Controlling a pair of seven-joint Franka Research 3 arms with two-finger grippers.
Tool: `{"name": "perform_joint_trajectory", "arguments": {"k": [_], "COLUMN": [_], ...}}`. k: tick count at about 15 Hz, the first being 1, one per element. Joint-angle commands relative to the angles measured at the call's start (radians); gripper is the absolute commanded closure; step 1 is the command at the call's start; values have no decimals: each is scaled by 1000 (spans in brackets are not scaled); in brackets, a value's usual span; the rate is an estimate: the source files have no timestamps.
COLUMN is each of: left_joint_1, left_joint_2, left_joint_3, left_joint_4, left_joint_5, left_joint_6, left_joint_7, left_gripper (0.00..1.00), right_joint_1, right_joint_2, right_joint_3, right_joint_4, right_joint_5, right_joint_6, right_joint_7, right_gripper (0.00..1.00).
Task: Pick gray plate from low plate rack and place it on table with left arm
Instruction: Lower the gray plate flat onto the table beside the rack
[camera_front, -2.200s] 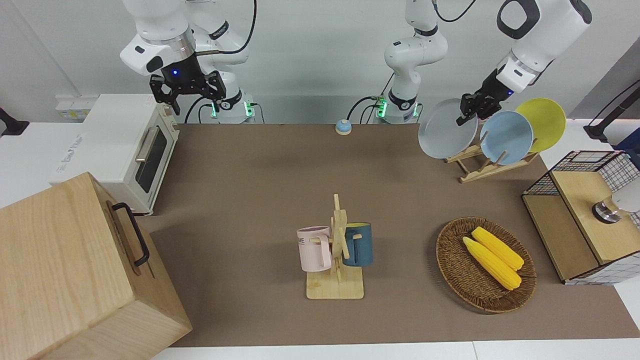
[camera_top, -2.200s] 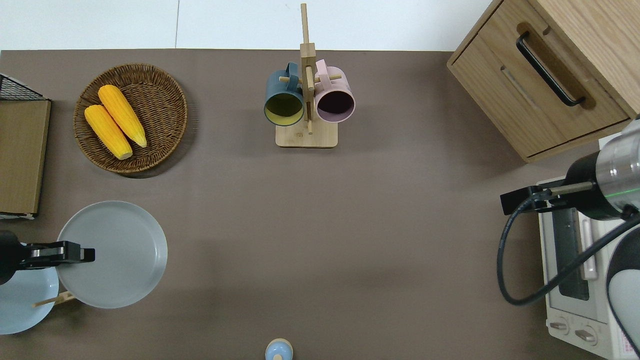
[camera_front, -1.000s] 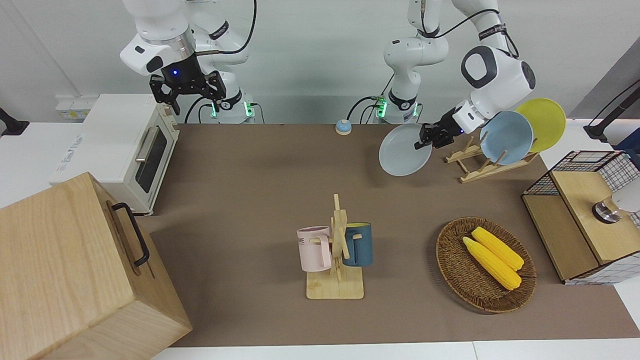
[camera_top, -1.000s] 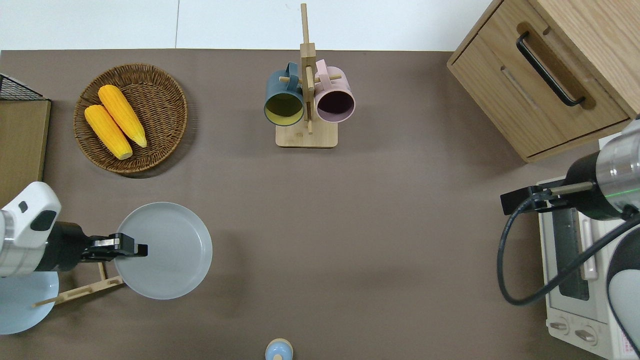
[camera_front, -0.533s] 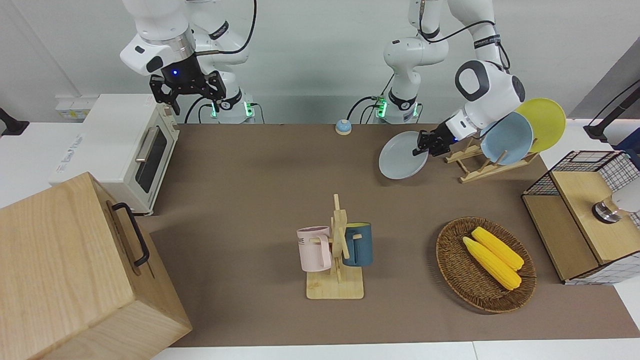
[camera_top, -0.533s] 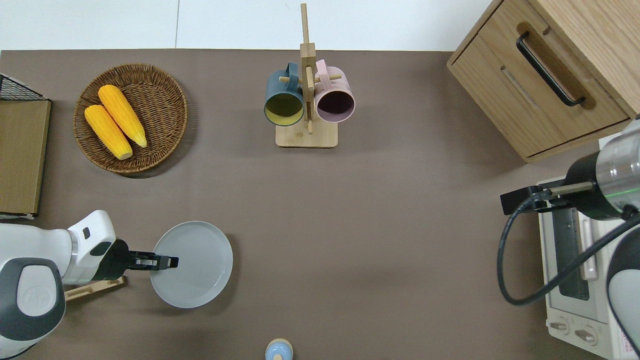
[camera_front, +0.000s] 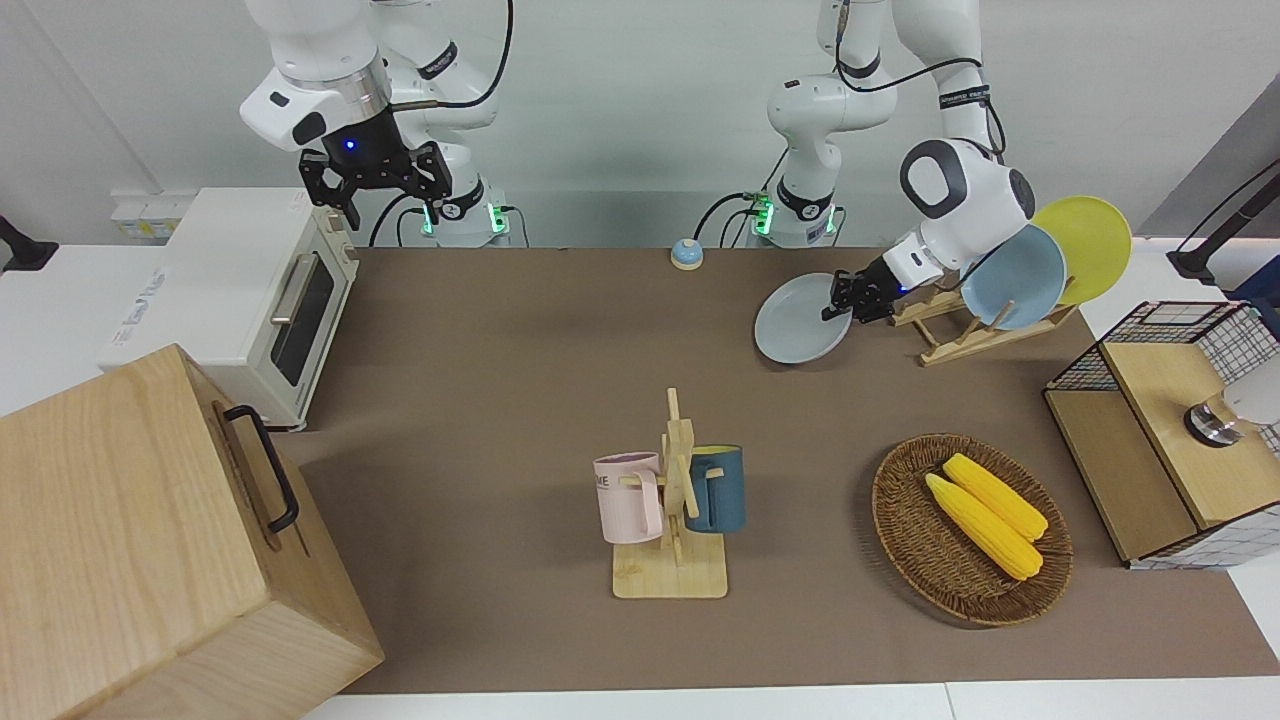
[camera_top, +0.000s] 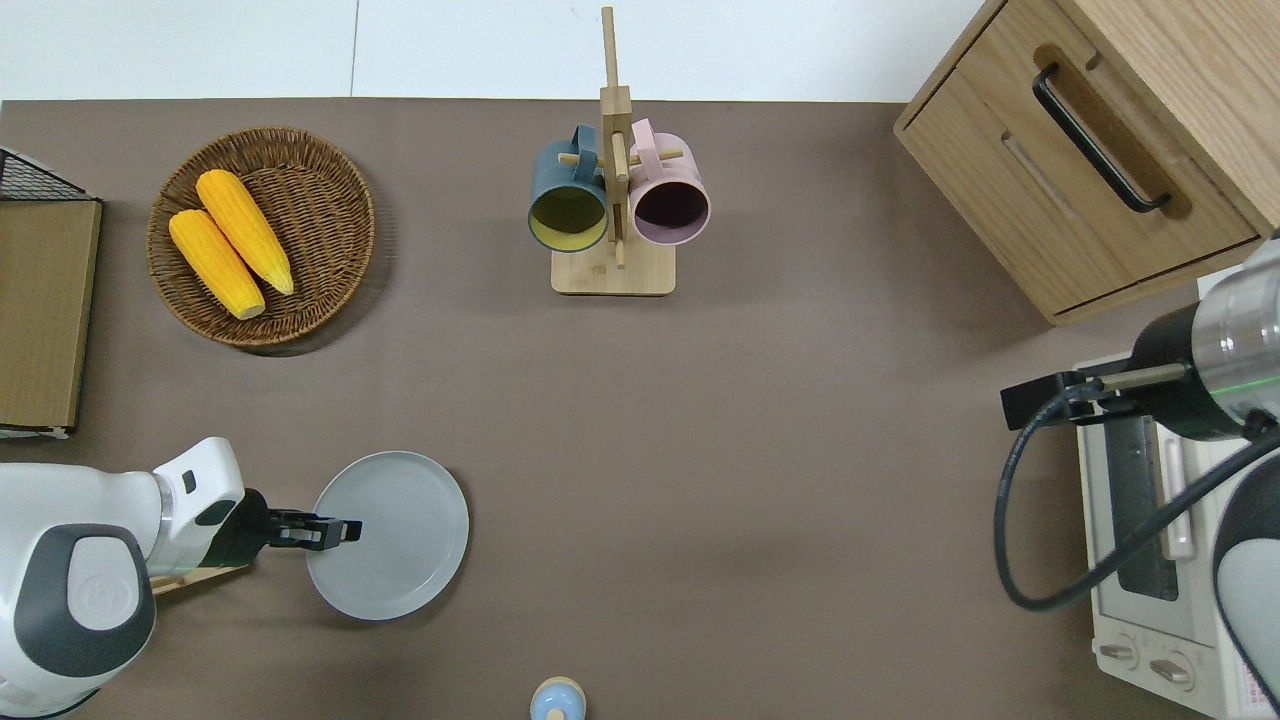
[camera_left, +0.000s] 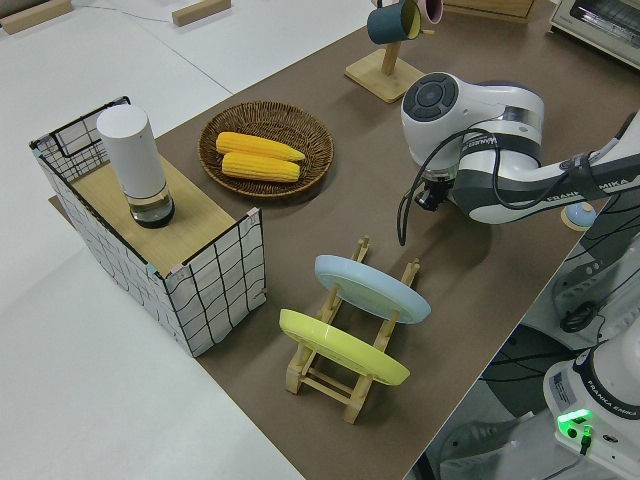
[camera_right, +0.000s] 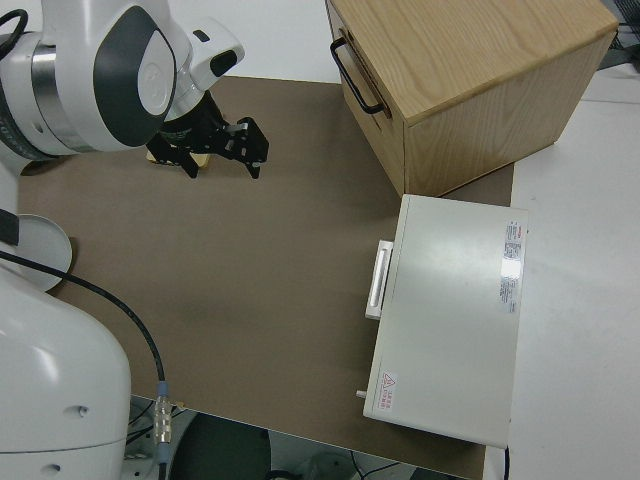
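Jaws of left gripper (camera_top: 340, 531) pinched gray plate (camera_top: 400, 549) at its rim on the rack (camera_front: 950, 330) side. Plate lay near-flat, low over worktop (camera_top: 700, 450), just beside rack; contact uncertain. Right arm parked.

table (camera_top: 760, 480) | on it: low plate rack (camera_front: 960, 335), basket (camera_top: 320, 215), mug stand (camera_top: 612, 275), cabinet (camera_top: 1100, 150), toaster oven (camera_front: 240, 290)

Front view: faces the robots across the table (camera_front: 560, 330).
Overhead view: straight down.
Shared: gray plate (camera_front: 800, 322) at left gripper (camera_top: 335, 531).
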Motion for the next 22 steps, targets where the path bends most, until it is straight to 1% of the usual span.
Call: {"name": "perform_joint_trajectory", "arguments": {"k": [1, 2, 3, 4, 5, 6, 7, 8, 9, 13, 16, 18, 20, 22], "left_joint_1": [4, 2, 2, 1, -2, -1, -1, -1, 1, 5, 7, 7, 2, 1], "left_joint_2": [9, 11, 10, 9, 11, 13, 11, 11, 11, 11, 13, 10, -3, -4], "left_joint_3": [-2, -2, -2, -2, -2, -2, -2, -2, -2, -1, 1, 1, 1, -1], "left_joint_4": [-32, -32, -32, -29, -26, -23, -23, -20, -15, 19, 72, 108, 141, 209], "left_joint_5": [-15, -15, -14, -12, -12, -8, -3, 0, 2, 5, 60, 94, 150, 205], "left_joint_6": [44, 42, 38, 38, 39, 39, 38, 39, 39, 39, 38, 22, 4, -56], "left_joint_7": [35, 35, 37, 35, 35, 35, 37, 35, 35, 34, 20, -32, -96, -173], "left_gripper": [1000, 1000, 895, 662, 494, 264, 200, 94, 18, 13, 13, 13, 13, 13], "right_joint_1": [-10, -10, -10, -10, -10, -10, -10, -10, -10, -10, -10, -10, -10, -10], "right_joint_2": [-2, -2, -2, -2, -2, -2, -2, -2, -2, -2, -2, -2, -2, -2], "right_joint_3": [6, 6, 6, 6, 6, 6, 6, 6, 6, 6, 6, 6, 6, 6], "right_joint_4": [6, 6, 6, 6, 6, 6, 6, 6, 6, 6, 6, 6, 6, 6], "right_joint_5": [10, 10, 10, 10, 10, 10, 10, 10, 10, 10, 10, 10, 10, 10], "right_joint_6": [-14, -14, -14, -14, -14, -14, -14, -14, -14, -14, -14, -14, -14, -14], "right_joint_7": [0, 0, 0, -1, 0, 0, -1, 0, 0, 0, -1, 0, 0, -1], "right_gripper": [13, 11, 13, 13, 11, 11, 11, 11, 13, 13, 11, 13, 13, 11]}}
